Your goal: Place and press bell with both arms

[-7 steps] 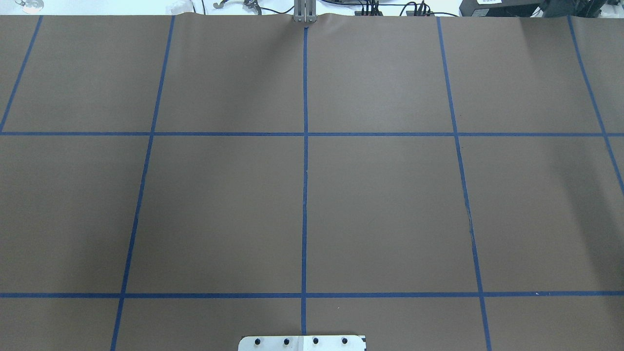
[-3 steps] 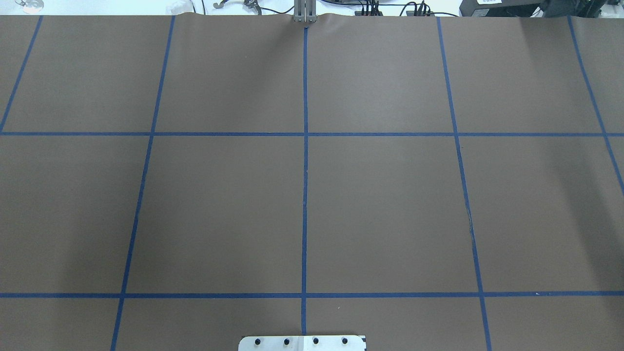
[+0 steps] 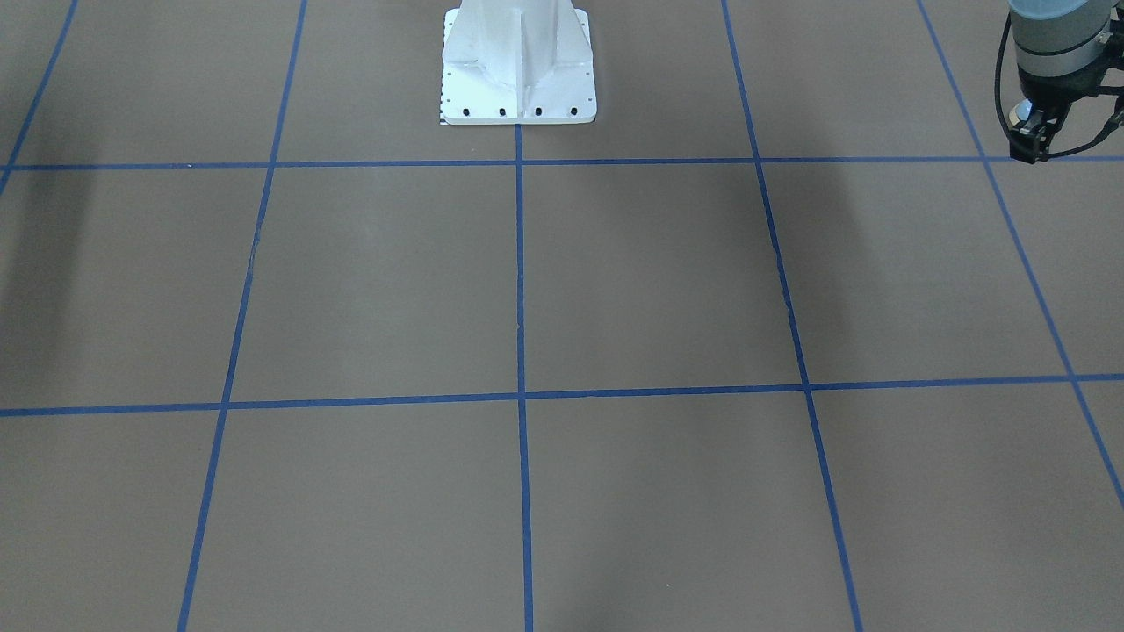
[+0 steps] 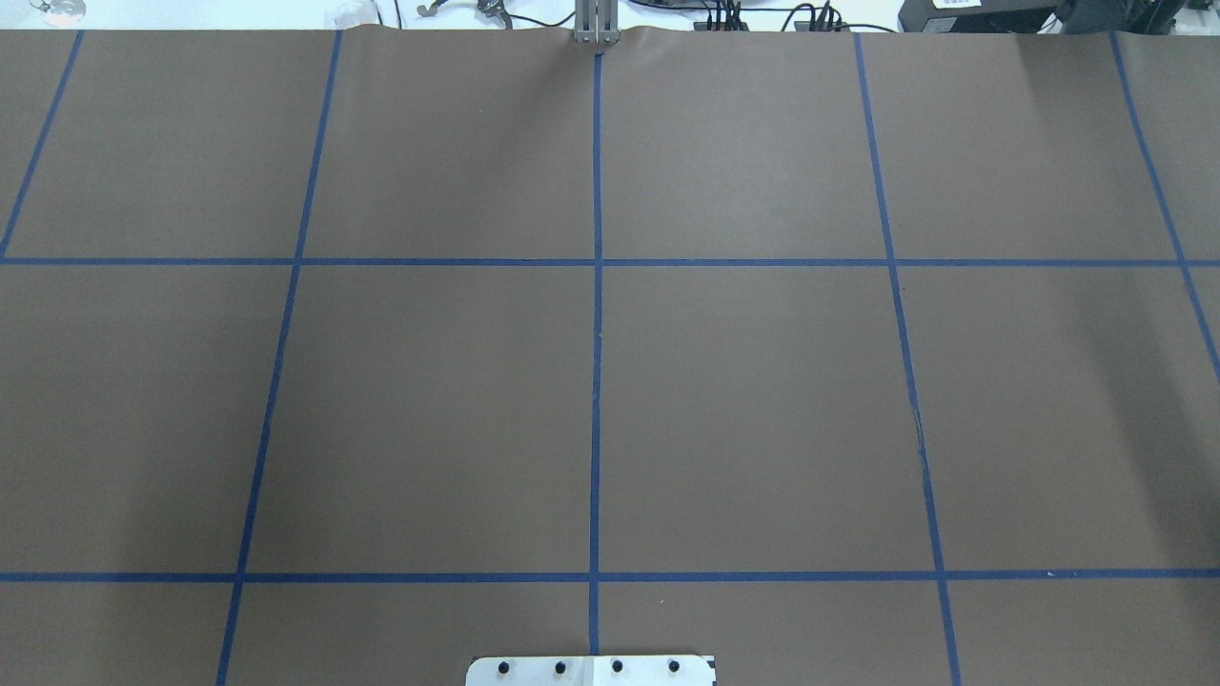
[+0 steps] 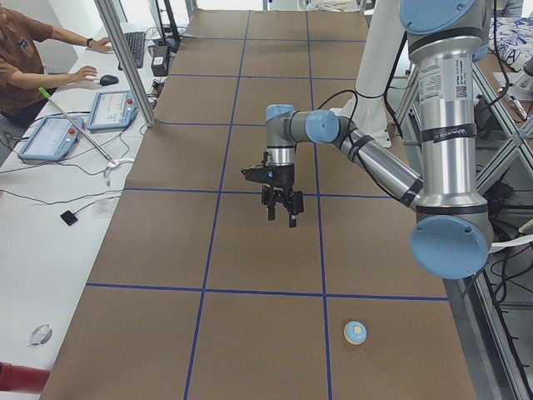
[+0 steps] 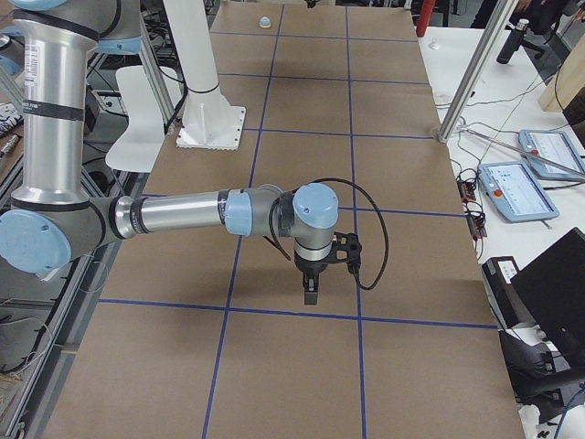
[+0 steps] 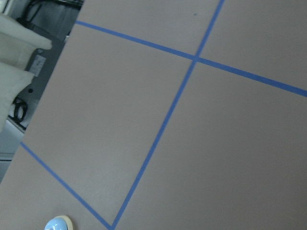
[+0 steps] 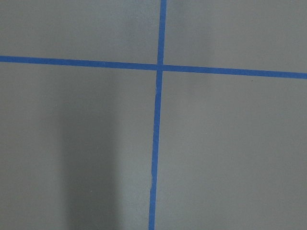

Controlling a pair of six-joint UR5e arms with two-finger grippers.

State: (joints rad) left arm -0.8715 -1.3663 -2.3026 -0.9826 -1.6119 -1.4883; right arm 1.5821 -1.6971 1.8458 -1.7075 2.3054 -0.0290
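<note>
The cream bell [image 5: 356, 332] with its light-blue button stands upright on the brown table near the end on my left side. It also shows far off in the exterior right view [image 6: 263, 22] and at the bottom edge of the left wrist view [image 7: 58, 224]. My left gripper [image 5: 281, 212] hangs slanting down over the table, not far from the bell. Its edge shows in the front-facing view [image 3: 1029, 149], and it is open. My right gripper [image 6: 311, 291] hangs pointing down above a blue tape line, and I cannot tell its state. Neither arm shows in the overhead view.
The white pedestal [image 3: 518, 70] is bolted at the robot's side of the table, its plate showing in the overhead view [image 4: 591, 670]. Blue tape lines divide the brown cover [image 4: 743, 410] into squares. An operator [image 5: 25, 58] sits by tablets [image 5: 83, 117] beyond an aluminium post [image 5: 125, 58].
</note>
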